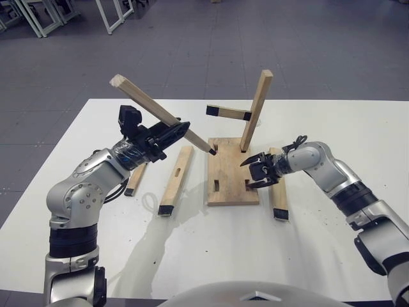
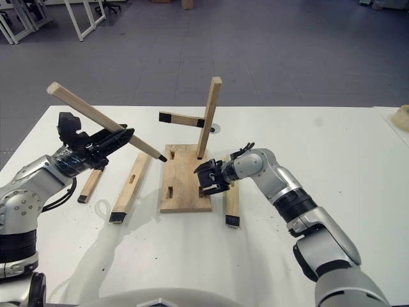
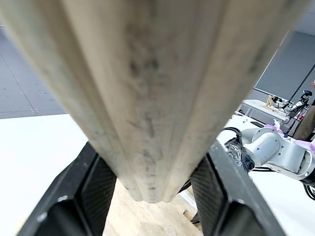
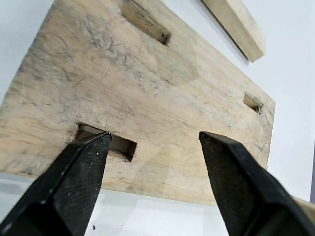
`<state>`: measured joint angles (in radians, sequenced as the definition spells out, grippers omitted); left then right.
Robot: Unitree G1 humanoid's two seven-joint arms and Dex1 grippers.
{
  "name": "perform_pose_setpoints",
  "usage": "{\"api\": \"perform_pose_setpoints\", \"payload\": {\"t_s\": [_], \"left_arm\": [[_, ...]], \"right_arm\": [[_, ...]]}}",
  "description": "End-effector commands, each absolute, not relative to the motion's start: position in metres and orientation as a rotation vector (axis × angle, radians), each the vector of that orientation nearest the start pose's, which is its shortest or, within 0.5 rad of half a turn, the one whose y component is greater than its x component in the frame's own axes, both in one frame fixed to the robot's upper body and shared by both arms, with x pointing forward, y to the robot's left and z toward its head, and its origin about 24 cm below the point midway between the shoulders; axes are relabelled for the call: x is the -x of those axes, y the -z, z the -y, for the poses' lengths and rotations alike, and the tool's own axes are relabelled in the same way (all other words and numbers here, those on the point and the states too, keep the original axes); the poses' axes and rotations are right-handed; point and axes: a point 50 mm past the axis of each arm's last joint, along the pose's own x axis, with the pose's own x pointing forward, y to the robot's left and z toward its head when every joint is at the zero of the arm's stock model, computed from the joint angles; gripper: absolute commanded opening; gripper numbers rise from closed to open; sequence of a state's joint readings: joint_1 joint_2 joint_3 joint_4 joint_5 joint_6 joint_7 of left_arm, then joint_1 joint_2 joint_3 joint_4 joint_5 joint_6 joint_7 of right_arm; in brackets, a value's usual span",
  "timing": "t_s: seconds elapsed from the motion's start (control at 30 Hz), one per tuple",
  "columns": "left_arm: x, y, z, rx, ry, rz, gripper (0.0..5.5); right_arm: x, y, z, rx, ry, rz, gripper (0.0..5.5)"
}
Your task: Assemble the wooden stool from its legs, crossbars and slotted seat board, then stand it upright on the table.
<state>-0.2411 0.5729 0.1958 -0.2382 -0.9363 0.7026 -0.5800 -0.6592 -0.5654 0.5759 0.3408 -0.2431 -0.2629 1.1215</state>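
Note:
The slotted seat board point(image 1: 229, 176) lies flat on the white table. One leg point(image 1: 257, 109) stands upright in its far right slot, with a black-tipped crossbar point(image 1: 228, 112) sticking out to the left. My left gripper point(image 1: 181, 130) is shut on another leg point(image 1: 150, 103), held tilted, its black tip just above the board's far left slot point(image 1: 213, 152). My right gripper point(image 1: 246, 174) hangs open at the board's right edge, one finger over a near slot point(image 4: 118, 145) and the other over the board beyond it, without touching wood.
A spare leg point(image 1: 176, 180) lies left of the board and another point(image 1: 278, 198) lies right of it, under my right wrist. A short wooden piece point(image 1: 135, 181) rests beneath my left forearm. The table's near half is bare.

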Motion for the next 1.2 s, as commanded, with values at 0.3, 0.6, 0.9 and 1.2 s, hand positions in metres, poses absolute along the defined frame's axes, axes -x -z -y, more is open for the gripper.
{"api": "perform_pose_setpoints", "payload": {"t_s": [0.3,0.6,0.9,1.2], "left_arm": [[-0.26,-0.126,-0.186,0.247,0.962,-0.191,2.04],[-0.278,-0.12,-0.174,0.151,1.134,-0.051,2.04],[-0.285,-0.091,-0.166,0.174,1.127,-0.114,2.04],[-0.289,-0.064,-0.168,0.093,1.126,-0.27,2.04]], "right_arm": [[-0.261,-0.084,0.147,1.598,-1.902,0.121,3.32],[-0.252,-0.086,0.186,1.75,-2.008,0.28,3.32],[-0.253,-0.087,0.177,1.739,-1.975,0.349,3.32],[-0.253,-0.088,0.173,1.712,-1.952,0.368,3.32]]}}
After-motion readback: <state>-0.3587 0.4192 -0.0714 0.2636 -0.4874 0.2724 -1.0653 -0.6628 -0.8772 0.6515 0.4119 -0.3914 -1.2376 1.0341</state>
